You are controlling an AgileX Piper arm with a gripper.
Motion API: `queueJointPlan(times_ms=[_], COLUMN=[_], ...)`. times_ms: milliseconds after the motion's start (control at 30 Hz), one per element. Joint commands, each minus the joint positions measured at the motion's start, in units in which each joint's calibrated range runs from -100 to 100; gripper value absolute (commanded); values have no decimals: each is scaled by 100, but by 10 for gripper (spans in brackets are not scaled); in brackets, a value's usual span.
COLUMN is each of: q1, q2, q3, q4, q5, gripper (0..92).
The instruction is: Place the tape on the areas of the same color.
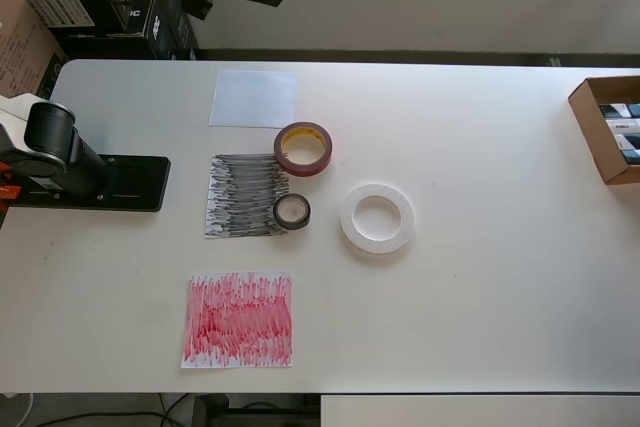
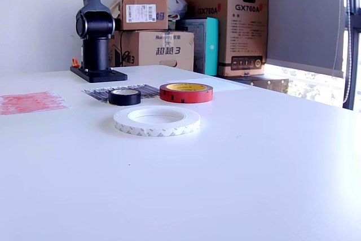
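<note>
With the gripper at the top edge of the overhead view, shut on nothing, the black roll (image 1: 292, 211) straddled the black sheet's (image 1: 240, 195) edge, while the red roll (image 1: 303, 148) and white ring (image 1: 377, 218) sat off their sheets, seemingly unsorted.

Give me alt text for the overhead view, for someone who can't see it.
White table seen from above: three tape rolls lie near the middle, a red roll, a small black roll at the edge of a black-scribbled sheet, and a large white ring. A plain white sheet lies above, a red-scribbled sheet below, the arm's base at left.
</note>
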Motion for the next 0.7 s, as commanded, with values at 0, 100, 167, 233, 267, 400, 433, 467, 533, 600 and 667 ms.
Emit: queueJointPlan(times_ms=[0, 100, 167, 233, 267, 400, 433, 467, 533, 600, 667], q1=[-50, -89, -129, -200, -216, -287, -287, -287, -263, -231, -223], q2=[1110, 1325, 1465, 1615, 1680, 1979, 2045, 2101, 2185, 2232, 2279], q3=[-871, -853, -799, -735, -690, -363, -254, -154, 46, 255, 473], q4=[1019, 1265, 1333, 1325, 1291, 1155, 1070, 985, 790, 553, 323], q5=[291, 299, 299, 307, 299, 225, 225, 225, 225, 225, 225], gripper=[9, 9, 9, 9, 9, 10, 10, 10, 10, 10, 10])
